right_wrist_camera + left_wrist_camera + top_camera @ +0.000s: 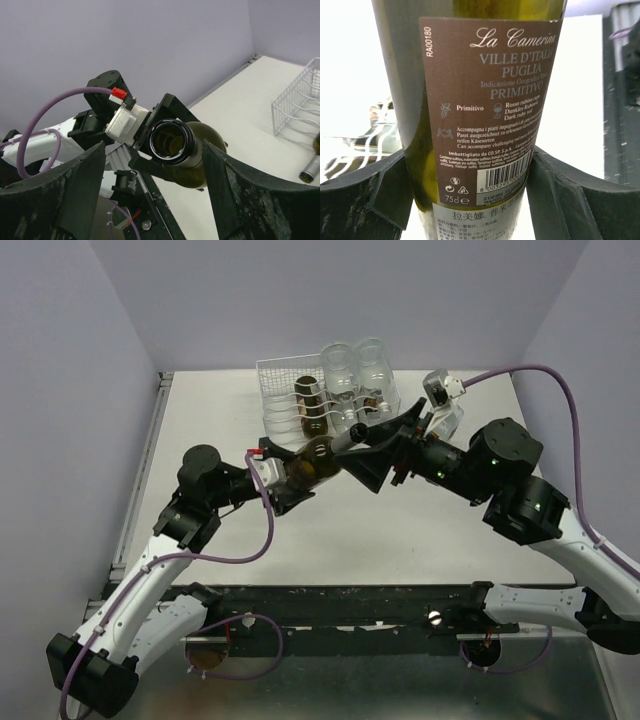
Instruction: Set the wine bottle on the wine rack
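The wine bottle (pixel 312 458) is dark green glass with a brown label (pixel 485 100), held off the table in front of the wine rack (pixel 285 405). My left gripper (pixel 303 472) is shut on its body, and both black fingers (pixel 395 185) press its sides. The open mouth (pixel 172 141) points into the right wrist view. My right gripper (pixel 358 445) is open around the neck, with a clear gap on the left side of that view. The white wire rack (pixel 300 107) stands at the far middle of the table.
A dark bottle (pixel 315 408) lies in the rack, and two clear glass bottles (pixel 355 368) lie on its top. Another bottle's neck (pixel 310 172) shows at the rack's edge. Purple walls close in the table on three sides. A black rail (pixel 340 605) runs along the near edge.
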Tool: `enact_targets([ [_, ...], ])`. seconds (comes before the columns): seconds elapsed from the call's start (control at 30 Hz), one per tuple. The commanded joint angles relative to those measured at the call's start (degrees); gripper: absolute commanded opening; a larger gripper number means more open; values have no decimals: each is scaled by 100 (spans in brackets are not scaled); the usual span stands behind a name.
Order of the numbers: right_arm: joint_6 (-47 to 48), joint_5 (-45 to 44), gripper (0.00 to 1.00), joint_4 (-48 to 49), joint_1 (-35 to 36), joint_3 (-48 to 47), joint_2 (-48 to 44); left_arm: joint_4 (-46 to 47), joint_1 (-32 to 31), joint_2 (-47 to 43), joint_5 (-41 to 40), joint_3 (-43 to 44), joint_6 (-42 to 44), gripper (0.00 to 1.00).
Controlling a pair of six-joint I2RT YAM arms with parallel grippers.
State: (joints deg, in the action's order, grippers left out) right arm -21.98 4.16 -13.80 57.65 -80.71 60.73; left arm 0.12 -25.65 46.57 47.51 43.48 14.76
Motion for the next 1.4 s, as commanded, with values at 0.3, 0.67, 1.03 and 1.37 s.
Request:
enact_targets([
  [0.3,-412,-1813,86,-1457,18,-129,-597,322,-617,335,-1550,380,4138,0],
  [0.67,-325,-1648,91,-3566,18,-833,210,410,-915,617,-1982,477,6713,0],
  [1.03,-351,-927,93,-3902,27,-244,492,806,-1161,670,-2316,213,7374,0],
  [1.37,-421,-259,89,-3551,27,64,940,674,-1276,678,-2325,187,7339,0],
])
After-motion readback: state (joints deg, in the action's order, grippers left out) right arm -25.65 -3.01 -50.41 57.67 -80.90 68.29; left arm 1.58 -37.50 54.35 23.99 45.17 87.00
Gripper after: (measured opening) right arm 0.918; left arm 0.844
